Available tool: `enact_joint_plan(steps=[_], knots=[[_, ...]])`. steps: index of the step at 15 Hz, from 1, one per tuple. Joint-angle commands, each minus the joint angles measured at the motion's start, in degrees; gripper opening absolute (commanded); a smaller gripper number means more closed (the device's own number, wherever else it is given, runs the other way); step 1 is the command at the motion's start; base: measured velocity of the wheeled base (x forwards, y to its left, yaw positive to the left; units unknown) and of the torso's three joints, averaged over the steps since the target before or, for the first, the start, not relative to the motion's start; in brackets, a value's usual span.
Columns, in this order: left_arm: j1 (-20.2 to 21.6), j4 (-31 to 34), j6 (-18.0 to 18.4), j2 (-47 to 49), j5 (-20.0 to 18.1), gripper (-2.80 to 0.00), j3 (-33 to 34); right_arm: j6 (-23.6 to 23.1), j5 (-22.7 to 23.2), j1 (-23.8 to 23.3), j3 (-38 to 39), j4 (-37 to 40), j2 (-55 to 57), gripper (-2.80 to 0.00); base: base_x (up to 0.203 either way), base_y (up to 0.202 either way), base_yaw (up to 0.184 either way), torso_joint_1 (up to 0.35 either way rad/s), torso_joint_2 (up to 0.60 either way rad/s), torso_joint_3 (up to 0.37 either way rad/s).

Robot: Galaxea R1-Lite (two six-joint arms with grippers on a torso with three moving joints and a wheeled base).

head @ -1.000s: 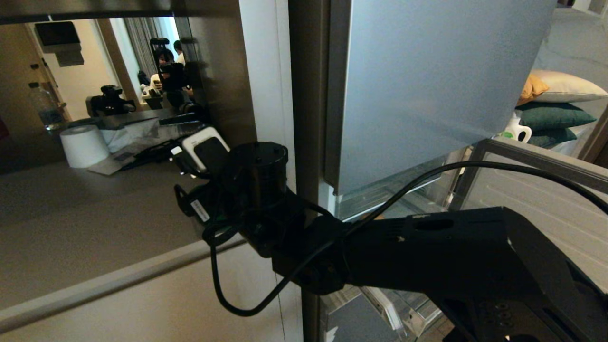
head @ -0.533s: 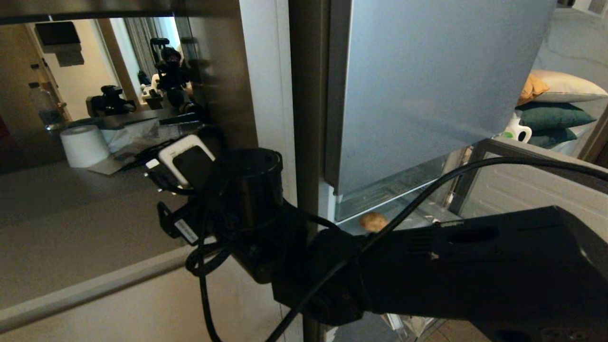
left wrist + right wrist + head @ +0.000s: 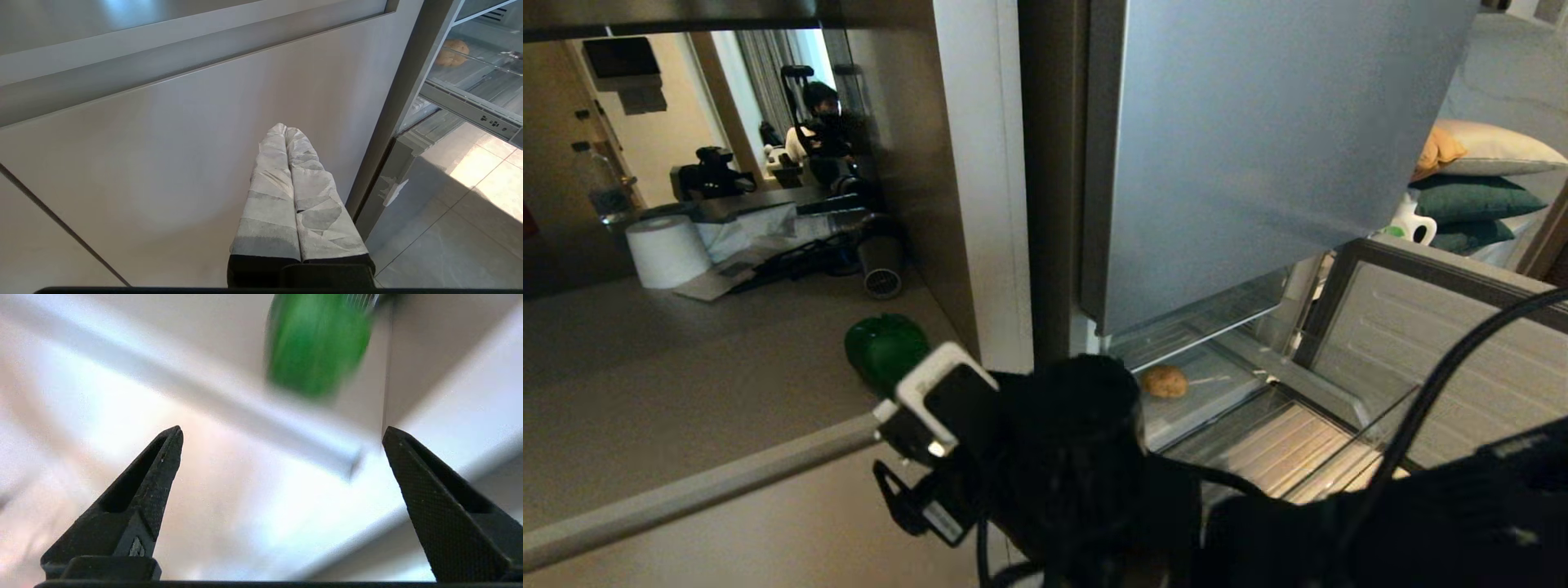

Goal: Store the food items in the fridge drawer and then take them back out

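Observation:
A glossy green bell pepper point(image 3: 883, 351) sits on the grey countertop point(image 3: 686, 376), close to the corner by the white pillar. My right gripper point(image 3: 282, 428) is open and empty. It is held below and short of the pepper point(image 3: 318, 343), and its wrist point(image 3: 1062, 449) fills the low foreground. A tan potato point(image 3: 1164, 380) lies in the pulled-out clear fridge drawer point(image 3: 1233, 392) under the silver fridge door. The left gripper point(image 3: 285, 130) is shut with nothing in it, parked low before a beige cabinet door. The potato point(image 3: 451, 53) shows off to its side.
A paper roll point(image 3: 666, 249) and a clear bottle point(image 3: 600, 184) stand at the counter's back. A reflective wall point(image 3: 792, 139) there shows a person with a camera. The silver fridge door point(image 3: 1241, 147) hangs above the drawer. Pillows point(image 3: 1478, 180) and a white jug point(image 3: 1413, 224) lie beyond.
My right arm has drawn back and down from over the counter toward the picture's lower edge. The pepper on the counter and the potato in the drawer now show.

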Motion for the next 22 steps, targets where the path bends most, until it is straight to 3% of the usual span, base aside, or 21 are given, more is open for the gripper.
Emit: enact_joint_plan(steps=[1, 5, 11, 14, 16, 18, 22], knots=[[0.0, 0.0, 0.0, 0.0, 0.0, -2.8, 0.0, 0.0, -0.1, 0.6, 11.3, -2.7, -8.4, 0.0, 0.0, 0.0, 0.0, 0.0, 0.0, 0.0], [0.0, 0.0, 0.0, 0.1, 0.0, -2.8, 0.0, 0.6, -0.9, 1.1, 27.8, -7.3, -21.2, 0.0, 0.0, 0.0, 0.0, 0.0, 0.0, 0.0], [0.0, 0.0, 0.0, 0.0, 0.0, -2.8, 0.0, 7.9, -3.2, -0.2, 38.3, -6.9, -33.6, 0.0, 0.0, 0.0, 0.0, 0.0, 0.0, 0.0], [0.0, 0.0, 0.0, 0.0, 0.0, -2.8, 0.0, 10.9, -5.2, -8.2, 43.2, -6.8, -33.2, 0.0, 0.0, 0.0, 0.0, 0.0, 0.0, 0.0], [0.0, 0.0, 0.0, 0.0, 0.0, -2.8, 0.0, 15.3, -12.2, -9.7, 47.2, -6.9, -31.9, 0.0, 0.0, 0.0, 0.0, 0.0, 0.0, 0.0], [0.0, 0.0, 0.0, 0.0, 0.0, -2.8, 0.0, 21.1, -15.2, -12.4, 50.2, -6.9, -31.6, 0.0, 0.0, 0.0, 0.0, 0.0, 0.0, 0.0], [0.0, 0.0, 0.0, 0.0, 0.0, -2.8, 0.0, 23.2, -14.1, -30.1, 51.0, -6.9, -29.6, 0.0, 0.0, 0.0, 0.0, 0.0, 0.0, 0.0]])
